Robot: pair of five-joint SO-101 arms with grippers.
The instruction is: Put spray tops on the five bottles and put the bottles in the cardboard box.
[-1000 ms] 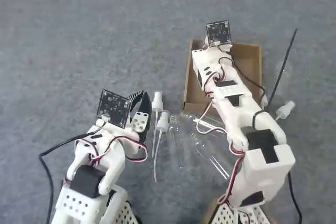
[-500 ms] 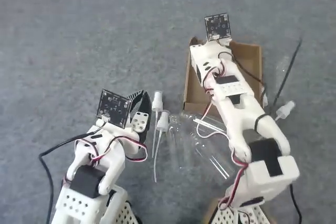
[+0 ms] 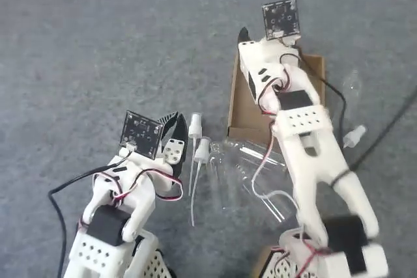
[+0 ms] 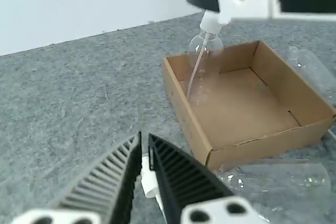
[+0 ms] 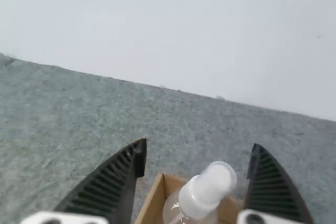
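Bottle (image 4: 202, 72) upright in box (image 4: 181, 100).
Right hand (image 5: 198, 146) spread above it; left hand (image 4: 145, 141) pressed together beside loose tops (image 3: 195, 125).

On your grey table (image 3: 98, 63) the cardboard box (image 3: 242, 112) lies open-topped toward the far right. Your right arm (image 3: 301, 125) stretches over it from the near edge, with its wrist above the box's far-left corner. Your left gripper (image 3: 174, 119) sits low at the near left, just beside two white spray tops (image 3: 195, 125) with long dip tubes. Clear bottles (image 3: 228, 164) lie on their sides between the arms, just in front of the box. Another spray top (image 3: 354, 137) lies to the box's right.
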